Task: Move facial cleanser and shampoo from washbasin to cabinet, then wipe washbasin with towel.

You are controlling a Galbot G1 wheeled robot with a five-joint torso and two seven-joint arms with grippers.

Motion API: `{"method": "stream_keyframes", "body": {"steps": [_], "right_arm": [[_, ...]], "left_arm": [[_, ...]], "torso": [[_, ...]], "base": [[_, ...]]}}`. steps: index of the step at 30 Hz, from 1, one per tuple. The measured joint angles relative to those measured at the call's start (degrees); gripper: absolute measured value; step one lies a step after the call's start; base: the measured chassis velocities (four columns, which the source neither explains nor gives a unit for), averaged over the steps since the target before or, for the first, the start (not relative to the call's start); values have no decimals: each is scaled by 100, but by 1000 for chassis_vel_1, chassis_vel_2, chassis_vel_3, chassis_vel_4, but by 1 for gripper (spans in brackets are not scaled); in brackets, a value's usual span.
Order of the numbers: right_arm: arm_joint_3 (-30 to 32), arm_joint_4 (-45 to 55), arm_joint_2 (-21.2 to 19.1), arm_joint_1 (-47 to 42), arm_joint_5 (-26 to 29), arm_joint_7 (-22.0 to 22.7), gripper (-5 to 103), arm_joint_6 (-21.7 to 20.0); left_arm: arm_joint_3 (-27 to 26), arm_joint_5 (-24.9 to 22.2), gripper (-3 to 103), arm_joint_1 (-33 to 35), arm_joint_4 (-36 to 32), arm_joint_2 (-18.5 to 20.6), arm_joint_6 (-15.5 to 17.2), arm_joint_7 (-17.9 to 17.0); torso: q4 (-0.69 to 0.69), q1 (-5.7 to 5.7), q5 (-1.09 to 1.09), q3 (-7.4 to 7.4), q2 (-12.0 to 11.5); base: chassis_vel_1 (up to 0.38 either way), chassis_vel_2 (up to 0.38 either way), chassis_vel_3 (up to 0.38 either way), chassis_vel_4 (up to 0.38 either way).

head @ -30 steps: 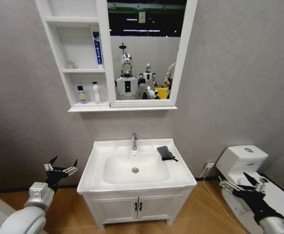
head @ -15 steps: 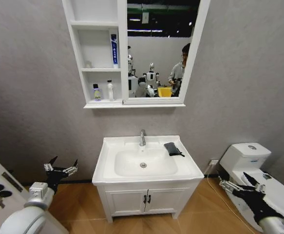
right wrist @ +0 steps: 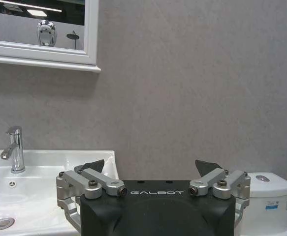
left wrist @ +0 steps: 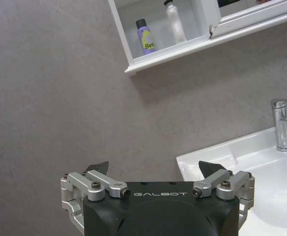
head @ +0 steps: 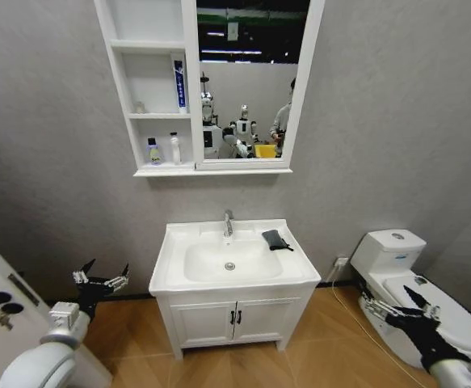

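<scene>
While we stand back, cabinet (head: 156,89) holding two bottles (head: 163,150) on its lowest shelf, washbasin (head: 231,260) bowl bare, towel (head: 275,239) on its rim right of the tap, left gripper (head: 100,276) and right gripper (head: 395,303) low, both spread, holding nothing.

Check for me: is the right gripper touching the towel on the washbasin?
Apart. In the head view the open right gripper hangs low beside the toilet, floor between it and the towel lying on the washbasin rim.
</scene>
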Motion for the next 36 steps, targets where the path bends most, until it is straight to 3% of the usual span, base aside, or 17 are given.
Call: {"method": "stream_keyframes", "body": {"steps": [3,7,20,36], "right_arm": [[0,0,0,0,0,0,100,0],[0,0,0,1,0,-1,100,0],[0,0,0,2,0,-1,100,0],[0,0,0,1,0,-1,100,0]], "left_arm": [[0,0,100,0,0,0,0,0],[0,0,100,0,1,1,0,0],[0,0,100,-1,1,1,0,0],[0,0,100,-1,1,1,0,0]], "torso": [[-5,2,-3,1,-1],[0,12,-7,4,-5],[-2,10,-6,4,-6],[0,12,-6,4,-5]], "base": [[-11,-120,-21,74],[-64,2,47,-22],[-46,-70,49,77],[108,-124,-101,135]]}}
